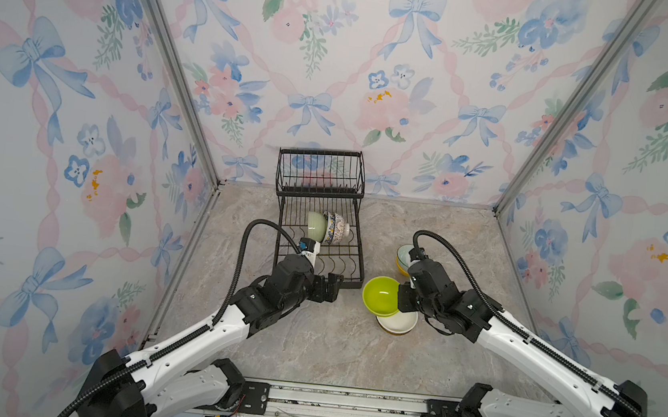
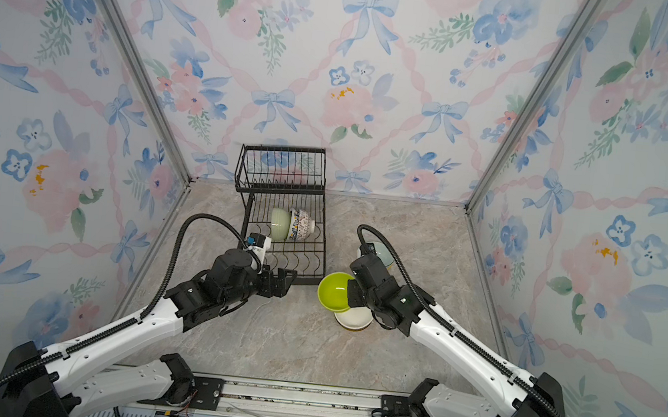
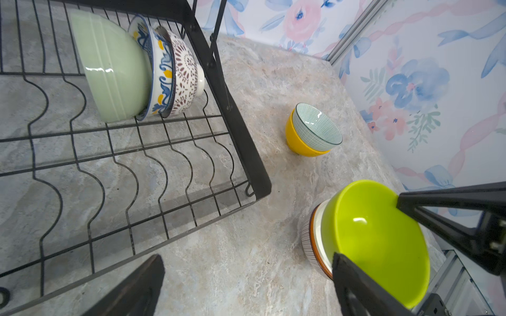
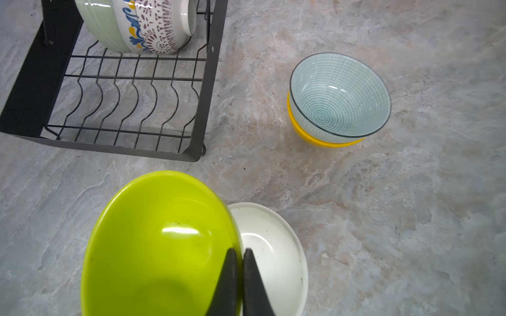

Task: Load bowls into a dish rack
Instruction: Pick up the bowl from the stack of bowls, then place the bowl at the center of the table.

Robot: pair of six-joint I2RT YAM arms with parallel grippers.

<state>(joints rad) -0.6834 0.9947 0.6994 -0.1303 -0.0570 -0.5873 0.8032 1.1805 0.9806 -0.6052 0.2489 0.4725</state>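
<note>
Lime-green bowl [image 1: 381, 295] hangs tilted from the right gripper [image 4: 240, 253], jaws pinched on its rim, over a white bowl [image 1: 400, 326]. From that gripper the dish rack [image 1: 359, 258] lies past the bowl. The left gripper [image 1: 335, 288], spread wide and empty, hovers nearer the free slots.

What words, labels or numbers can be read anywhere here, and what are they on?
No text can be read in any view.
Small mark on the white block on the left arm: too blurred to read.
Brown-patterned bowl and blue-and-yellow bowl in the dish rack: ornament only, no letters.
</note>
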